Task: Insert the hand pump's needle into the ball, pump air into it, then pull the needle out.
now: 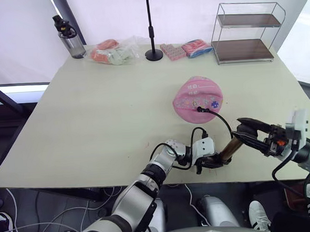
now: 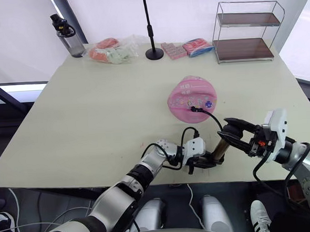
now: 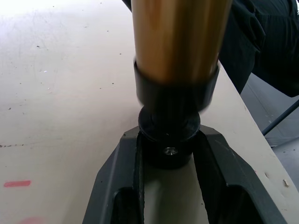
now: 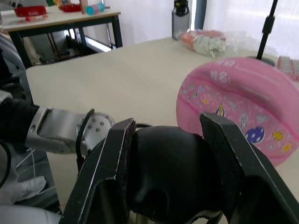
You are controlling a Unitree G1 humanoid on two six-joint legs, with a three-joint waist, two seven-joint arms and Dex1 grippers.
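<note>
One hand pump point(image 1: 229, 149), one ball point(image 1: 197, 99), two gripping end effectors: left point(image 1: 210, 161), right point(image 1: 244, 133)

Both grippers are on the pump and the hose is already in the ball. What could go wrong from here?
The pump lies tilted near the table's front edge; a hard stroke by the right gripper could twist it out of the left gripper, which clamps only the end cap. Pulling the short hose might drag the ball or loosen the needle.

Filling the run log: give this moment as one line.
phase: pumping | needle: in ball | left gripper: shut on hand pump base | right gripper: shut on handle
</note>
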